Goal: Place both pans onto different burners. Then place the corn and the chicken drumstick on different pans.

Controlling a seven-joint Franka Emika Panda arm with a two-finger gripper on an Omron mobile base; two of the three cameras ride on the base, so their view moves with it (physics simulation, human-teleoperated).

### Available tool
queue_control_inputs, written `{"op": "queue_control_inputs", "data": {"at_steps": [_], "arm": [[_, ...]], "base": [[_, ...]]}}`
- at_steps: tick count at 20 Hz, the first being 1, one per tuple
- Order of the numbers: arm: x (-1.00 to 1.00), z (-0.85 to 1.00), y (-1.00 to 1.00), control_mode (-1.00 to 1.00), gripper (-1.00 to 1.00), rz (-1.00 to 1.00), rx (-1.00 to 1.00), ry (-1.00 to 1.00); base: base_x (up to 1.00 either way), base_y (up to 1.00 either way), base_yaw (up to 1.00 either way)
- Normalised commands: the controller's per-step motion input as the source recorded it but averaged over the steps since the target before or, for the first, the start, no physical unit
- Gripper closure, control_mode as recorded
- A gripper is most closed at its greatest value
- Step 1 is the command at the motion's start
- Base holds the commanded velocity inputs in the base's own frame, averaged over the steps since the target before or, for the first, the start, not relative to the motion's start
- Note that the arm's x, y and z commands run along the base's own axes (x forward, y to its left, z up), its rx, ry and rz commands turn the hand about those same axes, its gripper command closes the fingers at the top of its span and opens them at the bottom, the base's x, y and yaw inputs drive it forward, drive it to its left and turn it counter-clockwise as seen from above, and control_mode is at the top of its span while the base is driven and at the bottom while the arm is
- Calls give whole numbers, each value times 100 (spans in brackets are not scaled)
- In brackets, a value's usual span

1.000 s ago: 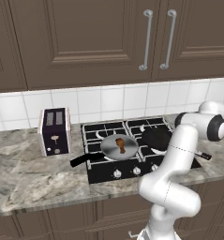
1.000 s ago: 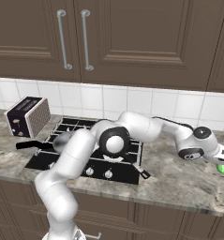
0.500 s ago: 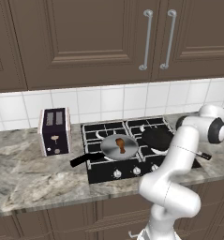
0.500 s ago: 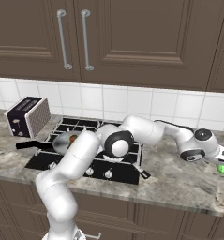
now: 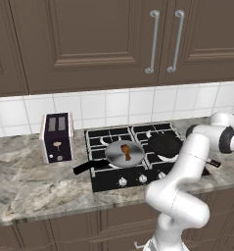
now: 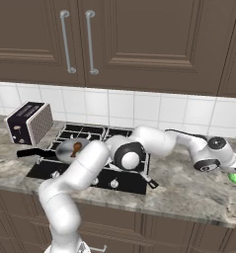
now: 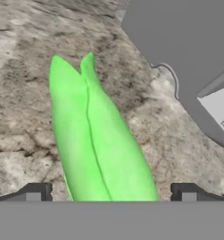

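The corn [image 7: 97,140], wrapped in a bright green husk, lies on the marbled counter right of the hob. It fills the gap between the two fingertips of my open gripper [image 7: 111,194], which touch nothing. Seen from the right base, the corn [image 6: 235,177] shows as a green tip just under my gripper [image 6: 231,171]. The silvery pan [image 5: 123,154] sits on the front left burner, its black handle pointing left. The chicken drumstick [image 5: 126,151] lies inside it. On the right-hand burners rests the dark pan [image 5: 163,143], partly behind my arm.
A toaster [image 5: 57,137] stands on the counter left of the black hob [image 5: 105,180]. Beyond the corn, a flat grey surface [image 7: 188,42] with a raised pale edge borders the counter. Dark cabinet doors hang above the tiled wall.
My arm has stretched a little further to the right, bringing the hand down over the corn. Pans and drumstick have stayed put.
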Motion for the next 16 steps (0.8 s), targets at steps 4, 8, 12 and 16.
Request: {"op": "queue_control_inputs", "data": {"at_steps": [4, 8, 12, 16], "arm": [[16, -17, -9, -100, -100, 0, 0, 0], [43, -42, 0, -100, 100, 0, -1, 1], [23, -20, 9, -100, 100, 0, -1, 0], [3, 5, 55, -100, 100, 0, -1, -2]], "base": [[0, 0, 0], [0, 0, 0], [0, 0, 0], [0, 0, 0]]}}
